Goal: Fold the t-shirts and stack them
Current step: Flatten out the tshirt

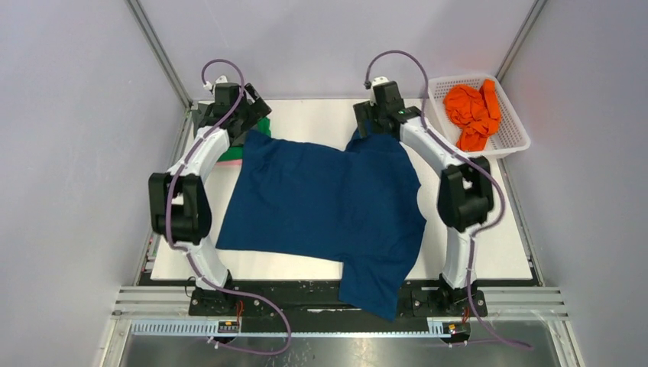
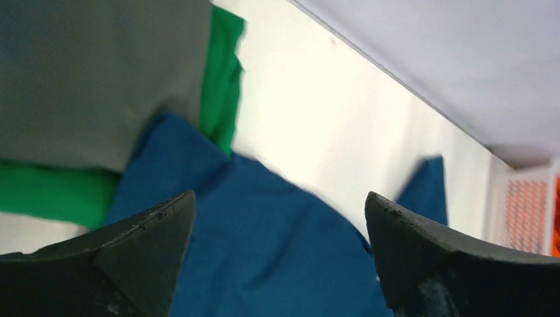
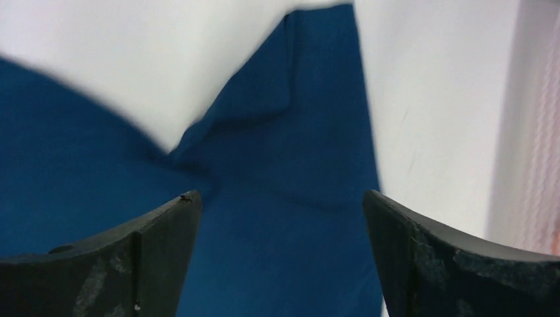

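**Blue shirt** (image 1: pixel 321 202): lies spread flat and unfolded on the counter (image 1: pixel 321 118), below both grippers and reaching back toward the arm bases. One end hangs over the near edge. No print shows.

**Orientation (judged):** long axis runs from left gripper to right gripper. The straight hem is on the left gripper's side. The sleeves are on the right gripper's side, one directly beneath it.

**Left gripper** (image 2: pixel 280 194): jaws wide apart, holding nothing, above the shirt's far-left corner.

**Right gripper** (image 3: pixel 280 193): the same, empty.

**Done:** a grey shirt (image 2: pixel 86 72) lies folded on a green shirt (image 2: pixel 221 72), just left of the left gripper and touching the blue corner.

**Left:** fold and stack the blue shirt. An orange shirt (image 1: pixel 474 113) sits crumpled in the basket (image 1: pixel 513 138), right of the right gripper.
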Robot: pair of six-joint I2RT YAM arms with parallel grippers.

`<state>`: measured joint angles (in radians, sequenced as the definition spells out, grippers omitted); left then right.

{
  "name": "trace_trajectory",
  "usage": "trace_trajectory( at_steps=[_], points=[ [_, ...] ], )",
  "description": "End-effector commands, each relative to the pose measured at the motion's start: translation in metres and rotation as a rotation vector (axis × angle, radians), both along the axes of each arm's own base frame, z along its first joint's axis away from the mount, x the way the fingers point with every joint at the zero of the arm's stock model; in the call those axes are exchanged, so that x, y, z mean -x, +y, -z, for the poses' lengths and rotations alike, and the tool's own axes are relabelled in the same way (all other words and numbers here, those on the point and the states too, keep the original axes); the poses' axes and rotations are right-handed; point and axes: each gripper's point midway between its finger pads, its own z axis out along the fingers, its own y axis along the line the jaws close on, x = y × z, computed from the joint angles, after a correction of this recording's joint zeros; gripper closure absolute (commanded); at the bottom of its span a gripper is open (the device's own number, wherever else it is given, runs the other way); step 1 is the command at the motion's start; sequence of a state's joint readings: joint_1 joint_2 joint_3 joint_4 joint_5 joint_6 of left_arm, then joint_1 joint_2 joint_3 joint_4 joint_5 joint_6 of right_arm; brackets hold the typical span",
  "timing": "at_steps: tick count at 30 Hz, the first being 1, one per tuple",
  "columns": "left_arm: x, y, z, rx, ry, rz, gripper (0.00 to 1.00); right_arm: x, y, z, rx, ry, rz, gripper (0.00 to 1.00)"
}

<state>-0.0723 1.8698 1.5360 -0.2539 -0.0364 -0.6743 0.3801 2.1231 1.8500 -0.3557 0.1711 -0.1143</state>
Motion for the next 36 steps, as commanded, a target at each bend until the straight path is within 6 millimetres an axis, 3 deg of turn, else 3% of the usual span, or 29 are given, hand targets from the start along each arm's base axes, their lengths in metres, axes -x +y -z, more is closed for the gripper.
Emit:
trace_trajectory(
  at_steps=[1,6,14,18,23,28,33,36],
  points=[
    [0.041,-0.048,-0.009,0.083,-0.01,0.16,0.01,0.072,0.014,-0.017,-0.346,0.102,0.122,0.0],
    [0.089,-0.104,0.028,0.129,0.093,0.327,0.01,0.15,0.036,0.033,-0.563,0.353,0.113,0.01],
    [0.114,-0.139,0.092,0.182,0.239,0.363,0.01,0.174,0.008,0.097,-0.49,0.487,0.238,0.01],
    [0.124,-0.148,0.108,0.19,0.265,0.353,0.01,0.186,-0.014,0.122,-0.492,0.558,0.334,0.0],
    [0.136,-0.164,0.12,0.229,0.314,0.371,0.01,0.189,-0.048,0.123,-0.523,0.614,0.429,0.01],
    [0.156,-0.182,0.123,0.258,0.343,0.39,0.01,0.189,-0.057,0.108,-0.611,0.661,0.424,0.01],
    [0.191,-0.189,0.136,0.278,0.431,0.423,0.01,0.189,-0.067,0.098,-0.65,0.68,0.45,0.01],
    [0.215,-0.193,0.145,0.265,0.482,0.443,0.01,0.192,-0.109,0.101,-0.465,0.612,0.555,0.01]
  ],
)
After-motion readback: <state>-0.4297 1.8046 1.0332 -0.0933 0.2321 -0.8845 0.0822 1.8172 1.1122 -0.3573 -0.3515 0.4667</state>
